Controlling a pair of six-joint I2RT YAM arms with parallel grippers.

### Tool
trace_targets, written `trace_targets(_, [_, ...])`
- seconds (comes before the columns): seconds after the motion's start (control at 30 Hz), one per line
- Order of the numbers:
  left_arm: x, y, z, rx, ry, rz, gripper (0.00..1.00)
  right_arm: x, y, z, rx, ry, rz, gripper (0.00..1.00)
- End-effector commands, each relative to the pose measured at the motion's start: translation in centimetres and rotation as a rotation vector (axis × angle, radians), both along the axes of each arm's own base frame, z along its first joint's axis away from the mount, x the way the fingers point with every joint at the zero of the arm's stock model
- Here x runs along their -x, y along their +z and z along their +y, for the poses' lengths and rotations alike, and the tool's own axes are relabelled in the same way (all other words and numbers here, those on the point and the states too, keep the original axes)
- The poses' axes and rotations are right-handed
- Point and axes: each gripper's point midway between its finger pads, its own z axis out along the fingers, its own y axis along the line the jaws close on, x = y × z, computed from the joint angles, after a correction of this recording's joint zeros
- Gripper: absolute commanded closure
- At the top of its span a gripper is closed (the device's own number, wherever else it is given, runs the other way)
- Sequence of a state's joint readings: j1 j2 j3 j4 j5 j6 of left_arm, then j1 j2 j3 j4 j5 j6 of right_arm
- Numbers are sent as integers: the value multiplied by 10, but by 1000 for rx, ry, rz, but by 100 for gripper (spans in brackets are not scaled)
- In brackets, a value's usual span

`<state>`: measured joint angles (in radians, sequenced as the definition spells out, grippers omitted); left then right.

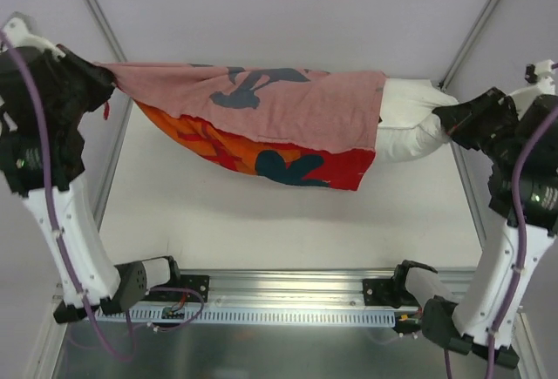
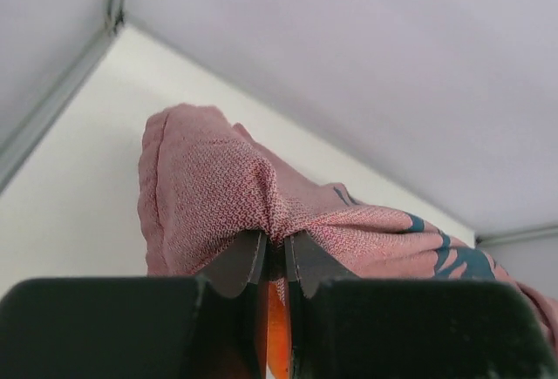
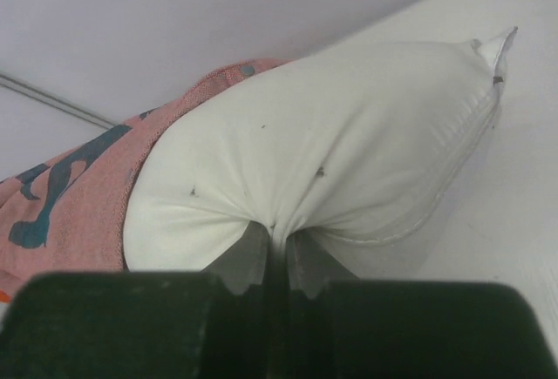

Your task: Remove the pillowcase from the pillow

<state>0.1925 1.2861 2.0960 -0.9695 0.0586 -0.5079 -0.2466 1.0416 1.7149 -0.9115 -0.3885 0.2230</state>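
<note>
Our left tool (image 2: 273, 247) pinches a bunched fold of the coarse-knit, faded-pink pillowcase (image 1: 288, 104). Our right tool (image 3: 275, 241) clamps the smooth, puffy white pillow (image 1: 408, 126), both slung over the worktop (image 1: 261, 218).

I worked in robot lab cell: flat white tabletop (image 1: 261, 222), slotted aluminium rail (image 1: 288, 294), plain grey panel walls (image 1: 288, 13).

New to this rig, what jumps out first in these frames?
The pillowcase, faded pink reverse out with red along its near edge, is stretched across the far side of the table. The pillow, plain white, pokes out of its right end. The left gripper pinches the cloth's left end, the right gripper the pillow's bare end.
</note>
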Motion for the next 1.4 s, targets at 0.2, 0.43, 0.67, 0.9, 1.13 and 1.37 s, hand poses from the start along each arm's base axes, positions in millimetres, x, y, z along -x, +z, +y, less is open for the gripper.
trace_targets(0.2, [135, 129, 27, -147, 291, -481, 100, 101, 139, 2, 146, -145, -502, 99])
trace_targets(0.43, [-17, 43, 29, -61, 114, -144, 100, 4, 70, -18, 44, -121, -241, 99])
trace_targets(0.67, [-151, -128, 4, 153, -181, 316, 65, -107, -81, -29, -6, -16, 286, 47])
trace_targets(0.9, [-141, -158, -2, 116, -209, 404, 24, -89, -142, -36, 87, -41, 336, 18])
trace_targets(1.13, [-103, -180, -42, 11, -294, 476, 25, -79, -171, -29, 68, -7, 370, 10])
trace_targets(1.37, [-67, -228, -102, -96, -414, 578, 1, -87, -182, -15, 63, 53, 394, 10])
